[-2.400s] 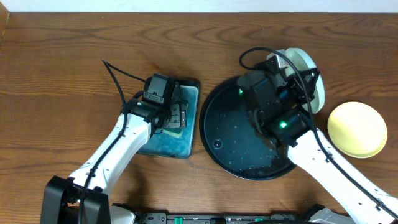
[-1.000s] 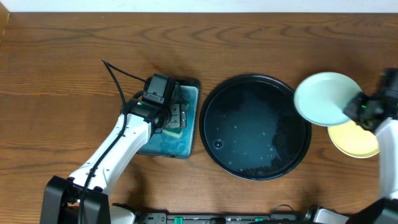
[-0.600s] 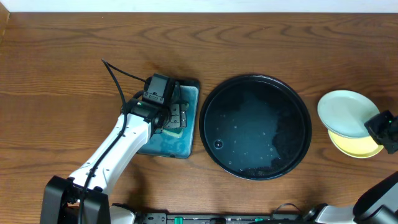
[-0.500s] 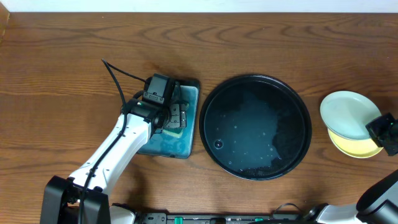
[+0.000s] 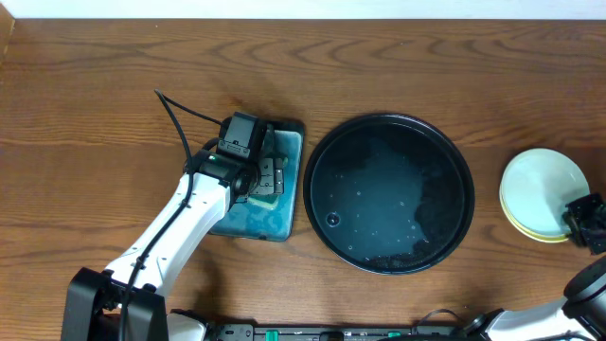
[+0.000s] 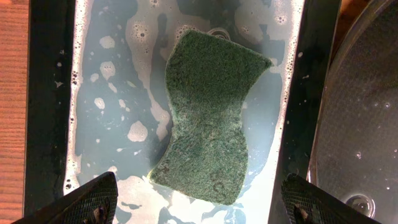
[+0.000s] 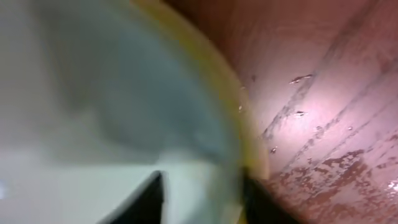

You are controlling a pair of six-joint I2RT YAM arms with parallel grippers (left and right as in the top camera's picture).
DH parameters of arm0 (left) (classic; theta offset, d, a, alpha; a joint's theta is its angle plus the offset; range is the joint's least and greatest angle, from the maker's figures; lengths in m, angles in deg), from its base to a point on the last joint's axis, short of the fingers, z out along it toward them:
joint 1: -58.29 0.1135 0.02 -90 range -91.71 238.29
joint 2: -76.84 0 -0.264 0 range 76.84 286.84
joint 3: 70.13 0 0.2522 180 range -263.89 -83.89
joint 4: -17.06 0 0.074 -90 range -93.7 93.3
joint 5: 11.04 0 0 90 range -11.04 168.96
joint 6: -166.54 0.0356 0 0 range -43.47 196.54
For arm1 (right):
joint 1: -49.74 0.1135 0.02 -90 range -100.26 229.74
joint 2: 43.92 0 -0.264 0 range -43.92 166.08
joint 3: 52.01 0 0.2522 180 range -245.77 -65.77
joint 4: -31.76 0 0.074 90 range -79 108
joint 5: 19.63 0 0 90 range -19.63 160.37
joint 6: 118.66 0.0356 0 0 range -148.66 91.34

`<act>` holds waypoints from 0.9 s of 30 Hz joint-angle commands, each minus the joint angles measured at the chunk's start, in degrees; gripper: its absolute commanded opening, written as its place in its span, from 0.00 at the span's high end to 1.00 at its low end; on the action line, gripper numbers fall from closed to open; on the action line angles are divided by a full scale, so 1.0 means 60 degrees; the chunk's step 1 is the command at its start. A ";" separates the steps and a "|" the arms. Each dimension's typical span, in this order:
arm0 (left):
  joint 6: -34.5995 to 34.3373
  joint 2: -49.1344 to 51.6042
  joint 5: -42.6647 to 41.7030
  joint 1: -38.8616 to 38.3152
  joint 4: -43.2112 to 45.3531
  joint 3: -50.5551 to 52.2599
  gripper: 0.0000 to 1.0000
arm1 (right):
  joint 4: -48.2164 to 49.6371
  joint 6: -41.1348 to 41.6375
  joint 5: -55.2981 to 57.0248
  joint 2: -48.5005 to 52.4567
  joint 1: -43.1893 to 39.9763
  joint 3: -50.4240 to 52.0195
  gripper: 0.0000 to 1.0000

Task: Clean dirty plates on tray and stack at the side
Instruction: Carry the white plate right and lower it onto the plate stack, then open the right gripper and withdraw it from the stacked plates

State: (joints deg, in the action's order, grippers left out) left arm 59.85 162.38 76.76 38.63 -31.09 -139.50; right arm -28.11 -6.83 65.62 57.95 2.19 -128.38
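The black tray (image 5: 388, 194) lies wet and bare of plates at the centre. On the tabletop to its right, a pale mint-white plate (image 5: 542, 180) rests on a yellow plate (image 5: 530, 225). My right gripper (image 5: 574, 214) is at this stack's near right edge. In the blurred right wrist view its fingers (image 7: 148, 198) stand apart astride the mint plate's (image 7: 93, 112) rim, with the yellow plate's (image 7: 245, 118) edge just outside; the right gripper (image 7: 202, 202) is open. My left gripper (image 6: 202, 208) hangs wide open over a green sponge (image 6: 208, 118).
The sponge floats in a black-rimmed basin (image 5: 279, 225) of soapy blue water left of the tray, with my left gripper (image 5: 268, 178) above it. The basin's rim (image 6: 46, 106) and the tray's edge (image 6: 367, 124) flank the left fingers. Brown tabletop (image 5: 95, 114) surrounds everything.
My right arm carried the mint plate rightward off the tray, lowered it onto the yellow plate, and its jaws parted. The left arm stayed still.
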 commanded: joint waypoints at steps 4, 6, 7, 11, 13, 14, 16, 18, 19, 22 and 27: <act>0.0018 0.0044 0.0135 -0.0004 -0.0004 0.0025 0.14 | -0.0073 0.0073 0.0240 0.0073 -0.0127 -0.0036 0.41; 0.0015 0.0044 0.0135 -0.0004 -0.0004 0.0025 0.15 | -0.0146 0.0073 0.0211 0.0073 -0.0131 -0.0036 0.39; 0.0015 0.0044 0.0135 -0.0004 -0.0004 0.0025 0.15 | -0.0189 0.0073 0.0153 0.0073 -0.0127 -0.0036 0.39; 0.0018 0.0044 0.0135 -0.0004 0.0022 0.0025 0.14 | -0.0219 0.0051 -0.1035 0.0062 -0.0120 -0.0040 0.37; 0.0018 0.0044 0.0135 -0.0004 0.0015 0.0025 0.14 | -0.0219 -0.0149 -0.1494 0.0062 -0.0120 -0.0040 0.39; 0.0018 0.0044 0.0131 -0.0004 0.0011 0.0025 0.14 | -0.0219 -0.0219 -0.1632 0.0062 -0.0120 -0.0040 0.40; 0.0015 0.0044 0.0131 -0.0004 0.0007 0.0025 0.14 | -0.0295 -0.0215 -0.1643 0.0055 -0.0127 -0.0062 0.41; 0.0018 0.0044 0.0131 -0.0004 -0.0011 0.0025 0.14 | -0.0430 -0.0175 -0.1650 0.0000 -0.0142 -0.0153 0.42; 0.0015 0.0044 0.0131 -0.0004 -0.0011 0.0025 0.14 | -0.0448 -0.0178 -0.1698 -0.0018 -0.0138 -0.0237 0.41; 0.0015 0.0044 0.0131 -0.0004 0.0011 0.0025 0.14 | -0.1013 -0.0299 -0.1712 -0.0022 -0.0120 -0.0809 0.41; 0.0015 0.0044 0.0135 -0.0004 0.0029 0.0025 0.14 | -0.2273 -0.0280 -0.1596 -0.0022 -0.0124 -0.1825 0.41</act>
State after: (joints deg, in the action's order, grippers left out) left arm 59.85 162.38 76.76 38.63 -30.91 -139.50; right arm -38.14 -7.66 56.39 57.99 1.86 -134.28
